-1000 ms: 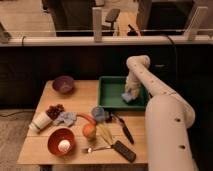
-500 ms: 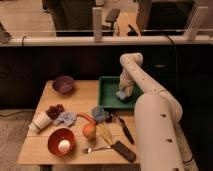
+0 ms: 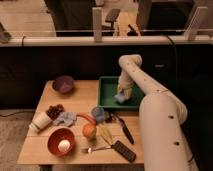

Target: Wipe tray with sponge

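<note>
- Since the sponge (image 3: 121, 98) lies directly under the gripper (image 3: 123, 90), on the tray (image 3: 107, 94) floor near its middle, bare tray runs to both sides of it.
- Whether the gripper pinches the sponge or only bears on it, I cannot tell.
- Tray sits at the table's (image 3: 82, 98) back right corner, long axis along the back edge.

I read a white arm (image 3: 160, 117) with its yellowish gripper (image 3: 123, 93) down over the pale blue sponge (image 3: 120, 99) inside the green tray (image 3: 107, 86). On the tan table (image 3: 85, 97) I see a purple bowl (image 3: 63, 84), a red bowl (image 3: 54, 145), an orange fruit (image 3: 89, 131) and a black remote (image 3: 124, 151).
</note>
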